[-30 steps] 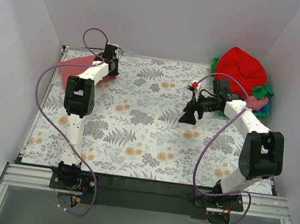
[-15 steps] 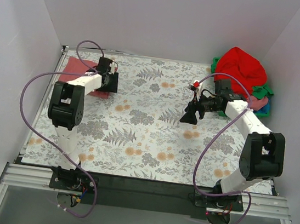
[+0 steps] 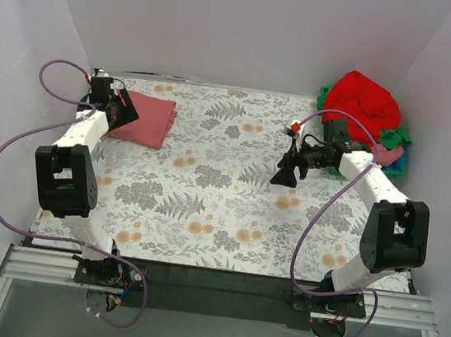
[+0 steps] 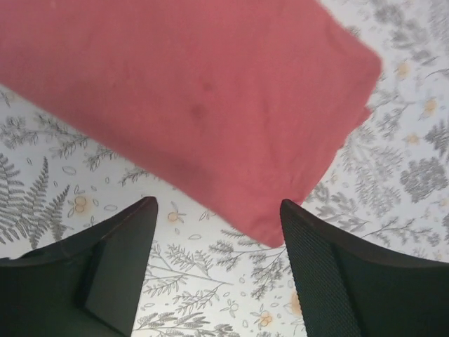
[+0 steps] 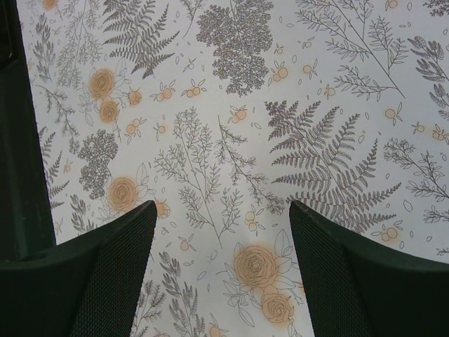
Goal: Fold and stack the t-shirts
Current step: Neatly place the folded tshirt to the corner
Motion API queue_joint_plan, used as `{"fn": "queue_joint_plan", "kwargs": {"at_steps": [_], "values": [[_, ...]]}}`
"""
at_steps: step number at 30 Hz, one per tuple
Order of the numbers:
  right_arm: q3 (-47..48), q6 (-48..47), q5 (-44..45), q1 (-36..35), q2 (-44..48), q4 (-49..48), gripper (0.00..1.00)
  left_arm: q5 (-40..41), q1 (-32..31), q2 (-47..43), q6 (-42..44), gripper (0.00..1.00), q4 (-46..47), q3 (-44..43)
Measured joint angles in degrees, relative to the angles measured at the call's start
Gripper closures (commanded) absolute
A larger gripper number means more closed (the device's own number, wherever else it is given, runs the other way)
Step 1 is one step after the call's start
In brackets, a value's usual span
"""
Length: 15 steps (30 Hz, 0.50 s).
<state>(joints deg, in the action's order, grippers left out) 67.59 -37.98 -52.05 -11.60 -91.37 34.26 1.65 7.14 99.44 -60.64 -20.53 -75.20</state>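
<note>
Table cover point(image 3: 219, 217): a flat sheet printed with grey ferns and orange roses is lying smooth across the work surface.
Heap of t-shirts point(image 3: 371, 105): a rumpled mound, bright red on top with green and pink cloth poking out below, is sitting in the far right corner.
Rose-pink t-shirt point(image 3: 147, 119) point(image 4: 196, 91): soft matte cotton, folded into a neat rectangle, is lying flat at the far left.
Left gripper point(image 3: 124, 109) point(image 4: 217, 210): its smooth black fingers are standing spread over the folded shirt's edge, holding nothing.
Right gripper point(image 3: 284, 176) point(image 5: 223, 210): its mesh-textured black fingers are hanging wide apart above bare print, holding nothing.
</note>
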Motion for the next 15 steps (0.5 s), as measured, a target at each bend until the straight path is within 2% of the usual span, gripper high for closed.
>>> {"fn": "queue_joint_plan", "kwargs": {"at_steps": [3,8,12,15], "values": [[0.0,0.0,-0.3,0.0,0.1,0.0,0.18,-3.5,0.7,2.1,4.5,0.37,-1.1,1.4],[0.0,0.0,-0.6,0.0,0.2,0.2,0.18,-7.3,-2.4,7.3,11.6,0.37,-1.9,-1.3],[0.0,0.0,-0.6,0.0,0.2,0.3,0.17,-5.3,-7.1,12.8,17.1,0.36,-1.8,-9.6],[0.0,0.0,-0.6,0.0,0.2,0.3,0.17,-0.4,-11.7,19.6,20.1,0.37,-1.9,-19.1]]}}
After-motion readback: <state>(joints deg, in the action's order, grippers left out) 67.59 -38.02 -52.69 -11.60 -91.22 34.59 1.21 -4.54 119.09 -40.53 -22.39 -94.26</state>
